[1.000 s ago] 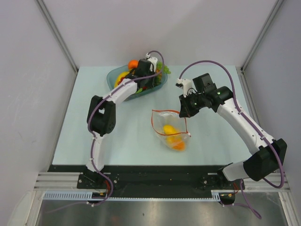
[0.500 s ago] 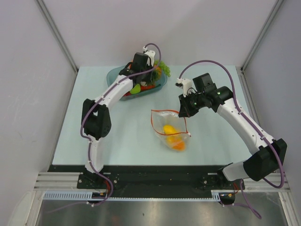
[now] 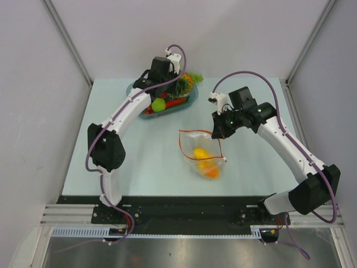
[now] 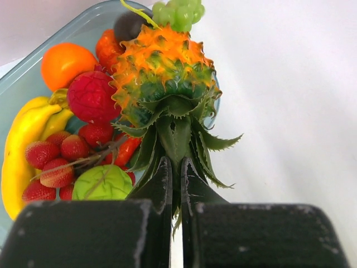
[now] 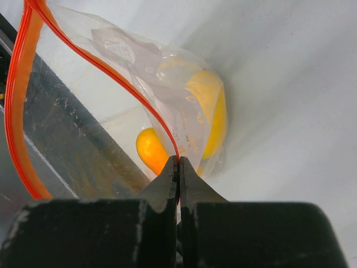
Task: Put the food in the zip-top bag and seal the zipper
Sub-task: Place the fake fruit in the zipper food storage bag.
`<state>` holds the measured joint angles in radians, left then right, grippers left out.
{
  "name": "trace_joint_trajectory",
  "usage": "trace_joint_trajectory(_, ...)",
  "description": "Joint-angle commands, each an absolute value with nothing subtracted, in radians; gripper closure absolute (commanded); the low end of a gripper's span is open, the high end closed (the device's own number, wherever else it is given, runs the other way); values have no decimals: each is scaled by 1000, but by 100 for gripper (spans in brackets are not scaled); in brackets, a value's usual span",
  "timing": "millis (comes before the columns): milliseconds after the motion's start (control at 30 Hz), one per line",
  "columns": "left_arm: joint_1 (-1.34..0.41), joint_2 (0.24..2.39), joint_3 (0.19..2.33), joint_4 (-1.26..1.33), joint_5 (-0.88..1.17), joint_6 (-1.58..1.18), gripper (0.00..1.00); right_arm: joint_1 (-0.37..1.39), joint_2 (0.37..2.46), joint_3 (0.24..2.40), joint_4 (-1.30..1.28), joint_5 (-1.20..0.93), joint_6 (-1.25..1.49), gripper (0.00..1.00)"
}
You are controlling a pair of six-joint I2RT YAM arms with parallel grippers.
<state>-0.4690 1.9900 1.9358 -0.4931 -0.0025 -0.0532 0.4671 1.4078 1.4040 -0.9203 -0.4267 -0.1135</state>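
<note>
My left gripper [image 4: 175, 163] is shut on the green leaves of a small orange pineapple [image 4: 164, 72] and holds it above the teal tray [image 4: 33, 56]. The top view shows that pineapple [image 3: 185, 82] at the tray's right end. The clear zip-top bag [image 3: 202, 153] lies open mid-table with yellow and orange mango-like pieces [image 3: 201, 152] inside. My right gripper [image 5: 178, 161] is shut on the bag's red-orange zipper [image 5: 17, 100] and keeps the mouth raised. It grips the bag's far right corner in the top view, right gripper [image 3: 216, 133].
The tray [image 3: 130, 89] at the back left holds more food: a banana [image 4: 22, 139], an orange [image 4: 64, 64], red berries [image 4: 56, 159], a green fruit [image 4: 103, 183] and grapes [image 4: 179, 12]. Grey walls close in the table on three sides.
My left gripper has shut on the pineapple's leaves and lifted it out of the tray, the arm swinging back and left. The right arm and bag have not moved.
</note>
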Motion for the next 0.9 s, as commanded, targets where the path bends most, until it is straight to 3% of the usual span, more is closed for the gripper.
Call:
trace_joint_trajectory(0, -476, 1826, 1910, -436, 60, -64, 100, 465, 1391, 1419, -894, -434, -104, 100)
trace_joint_trajectory(500, -471, 1562, 1822, -511, 115, 58, 100, 472, 1405, 1439, -891, -433, -103, 100)
trace_joint_trajectory(633, -468, 1450, 1744, -515, 207, 120, 100, 474, 1413, 1448, -888, -430, -97, 100)
trace_joint_trajectory(867, -468, 1203, 1606, -759, 602, 289, 100, 489, 1405, 1468, -891, -449, -80, 100)
